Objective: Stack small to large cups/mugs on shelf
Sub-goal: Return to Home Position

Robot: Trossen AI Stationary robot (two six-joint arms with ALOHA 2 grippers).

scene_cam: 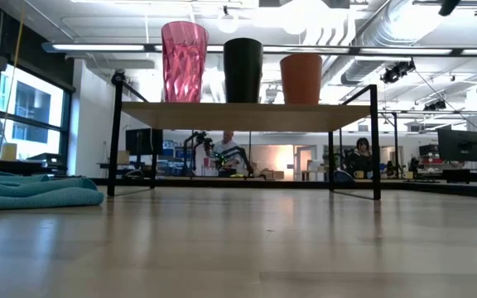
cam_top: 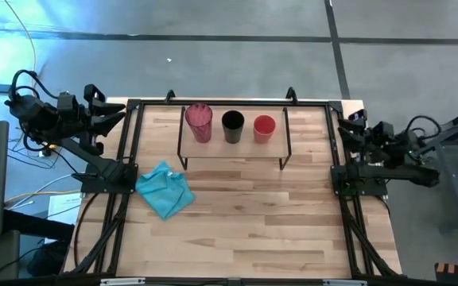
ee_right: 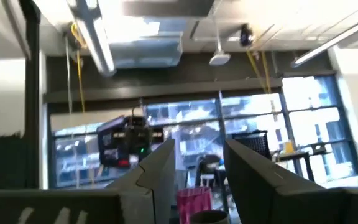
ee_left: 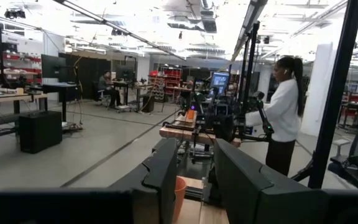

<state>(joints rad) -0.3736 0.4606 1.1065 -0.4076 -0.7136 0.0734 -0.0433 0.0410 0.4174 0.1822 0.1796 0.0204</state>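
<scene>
Cups in a row on the shelf, both arms folded back at the table's sides

Pink tumbler (cam_top: 199, 121) stands upright at the left end of the shelf (cam_top: 213, 148), black cup (cam_top: 232, 125) at its middle, red-orange cup (cam_top: 264, 128) toward its right end, none touching; the shelf sits by the far edge of the table (cam_top: 253, 222); a teal cloth (cam_top: 165, 189) lies near the table's left edge; left gripper (cam_top: 110, 113) hangs at the far-left corner, fingers apart, empty; right gripper (cam_top: 347, 127) at the right edge, fingers likewise apart, empty.
</scene>
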